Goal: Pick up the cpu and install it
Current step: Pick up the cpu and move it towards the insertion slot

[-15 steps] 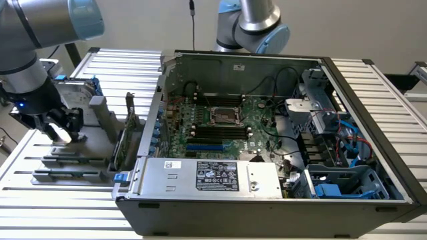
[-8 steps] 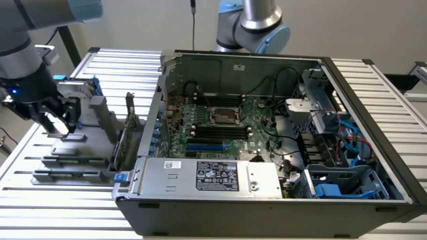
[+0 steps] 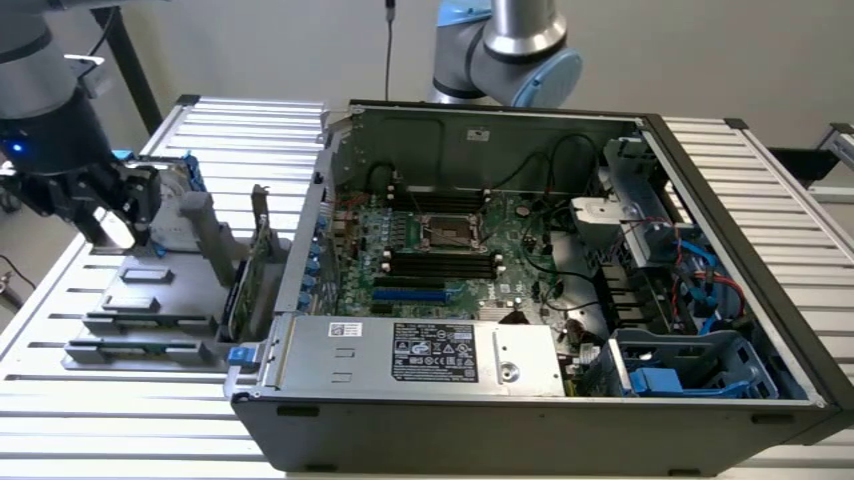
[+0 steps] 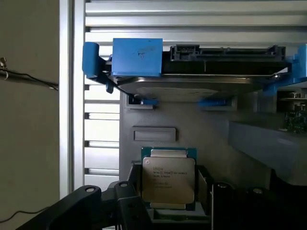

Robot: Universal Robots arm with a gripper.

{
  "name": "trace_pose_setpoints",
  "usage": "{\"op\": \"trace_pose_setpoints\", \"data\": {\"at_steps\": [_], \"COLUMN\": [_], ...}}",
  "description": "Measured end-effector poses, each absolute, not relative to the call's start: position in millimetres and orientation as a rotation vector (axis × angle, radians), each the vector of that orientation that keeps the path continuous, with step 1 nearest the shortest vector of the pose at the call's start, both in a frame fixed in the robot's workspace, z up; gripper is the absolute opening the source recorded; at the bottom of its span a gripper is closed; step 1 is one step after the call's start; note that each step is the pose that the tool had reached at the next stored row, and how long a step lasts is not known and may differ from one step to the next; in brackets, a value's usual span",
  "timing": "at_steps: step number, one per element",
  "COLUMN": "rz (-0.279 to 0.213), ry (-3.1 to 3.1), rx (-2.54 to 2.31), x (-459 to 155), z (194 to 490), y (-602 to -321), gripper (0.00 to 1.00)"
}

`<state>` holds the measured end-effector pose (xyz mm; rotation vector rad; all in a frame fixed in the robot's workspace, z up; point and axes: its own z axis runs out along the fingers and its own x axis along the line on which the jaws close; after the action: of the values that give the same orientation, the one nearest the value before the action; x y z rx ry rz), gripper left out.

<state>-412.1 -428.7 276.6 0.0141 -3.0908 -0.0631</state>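
cpu [image 4: 168,179] print too small to read, fingers [image 4: 130,211] and hard drive [image 4: 192,85] cut off at edges

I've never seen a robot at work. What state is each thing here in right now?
gripper: closed on the cpu, holding it up above the holder.
cpu: held in the gripper above the grey holder, metal top up, already picked up.
hard drive: standing on edge on the holder, in its blue frame.
computer case: side open, insides showing.
socket: empty, no chip in it.
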Motion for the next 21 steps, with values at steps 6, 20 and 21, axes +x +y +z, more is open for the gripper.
{"op": "trace_pose_setpoints", "data": {"at_steps": [6,20,21], "rz": [-0.063,-0.063,-0.063], "ry": [-3.091,-3.089,-3.089], "rx": [0.015,0.015,0.015], "x": [-397.6,-339.6,-335.1], "z": [304.0,367.6,372.0], "y": [-428.7,-428.7,-428.7], "gripper": [0.55,0.55,0.55]}}
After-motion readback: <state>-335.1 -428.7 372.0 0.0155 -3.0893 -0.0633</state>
